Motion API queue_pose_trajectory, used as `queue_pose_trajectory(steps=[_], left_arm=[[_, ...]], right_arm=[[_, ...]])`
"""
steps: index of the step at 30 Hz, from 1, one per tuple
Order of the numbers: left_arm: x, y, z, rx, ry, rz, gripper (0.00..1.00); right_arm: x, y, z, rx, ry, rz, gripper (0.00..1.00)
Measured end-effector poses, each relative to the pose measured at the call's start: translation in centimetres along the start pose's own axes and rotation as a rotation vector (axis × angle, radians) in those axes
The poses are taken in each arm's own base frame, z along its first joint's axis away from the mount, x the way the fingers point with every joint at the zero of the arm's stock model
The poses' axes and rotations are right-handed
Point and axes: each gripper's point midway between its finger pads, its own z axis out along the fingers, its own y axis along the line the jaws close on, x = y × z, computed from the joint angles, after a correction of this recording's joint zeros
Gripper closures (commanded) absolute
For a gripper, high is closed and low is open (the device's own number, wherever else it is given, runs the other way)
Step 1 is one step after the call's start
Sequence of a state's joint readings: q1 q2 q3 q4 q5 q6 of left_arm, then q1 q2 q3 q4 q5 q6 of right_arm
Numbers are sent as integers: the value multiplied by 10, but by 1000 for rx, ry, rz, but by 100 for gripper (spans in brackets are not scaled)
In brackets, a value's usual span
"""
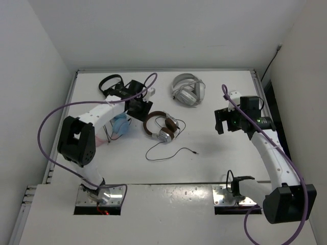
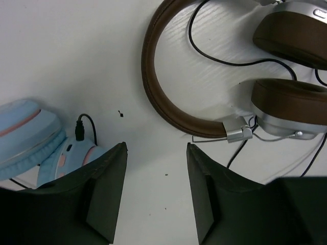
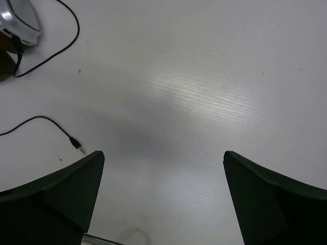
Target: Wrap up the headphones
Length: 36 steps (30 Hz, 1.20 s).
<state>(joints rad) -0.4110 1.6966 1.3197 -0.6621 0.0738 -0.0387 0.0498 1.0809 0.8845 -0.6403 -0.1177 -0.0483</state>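
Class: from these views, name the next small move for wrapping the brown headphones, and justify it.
Probably open the left gripper wider and ease it toward the brown headband: the headphones' cable lies loose and unwound, their band nearest that empty gripper.

Headphones (image 2: 148,76) brown and silver (cable (image 2: 245,65) black), table (image 2: 76,51) white.

We see bright, even light from above on the white bench (image 1: 214,163) in the top view, with only soft shadows. Ahead of the right claw (image 3: 163,153) a pale streaked glare lies on the bench, with a grey shadow just nearer its fingers (image 3: 61,194). Those fingers look dark and blurred. Ahead of the left claw (image 2: 156,148) the headphones (image 2: 288,99) are sharp, casting a thin shadow.
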Motion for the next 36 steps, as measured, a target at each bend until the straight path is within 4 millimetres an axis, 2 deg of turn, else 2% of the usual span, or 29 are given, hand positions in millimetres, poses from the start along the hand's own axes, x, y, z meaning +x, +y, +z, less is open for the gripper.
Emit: queue_pose_trajectory(steps=[10,15,16,23,28,29,33,36], left_arm=[[-12,-12,48,25,46,21,44],[-7,-14,71,28,85,15,33],[-6,-13,74,25,91,14,29],[-11,-10,85,13,89,9,17],[-10,-7,90,14,93,2,24],[-10,-6,90,15,93,2,31],[-11,-5,91,23,84,4,47],[-11,-3,93,25,86,10,53]], right_arm=[[5,5,2,-30,23,4,1],[7,5,3,-31,32,7,1],[7,5,3,-31,31,7,1],[9,4,5,-28,42,8,1],[17,0,11,20,75,16,1],[19,-1,14,37,86,14,1],[21,-1,18,54,105,12,0],[20,-1,18,56,99,10,0]])
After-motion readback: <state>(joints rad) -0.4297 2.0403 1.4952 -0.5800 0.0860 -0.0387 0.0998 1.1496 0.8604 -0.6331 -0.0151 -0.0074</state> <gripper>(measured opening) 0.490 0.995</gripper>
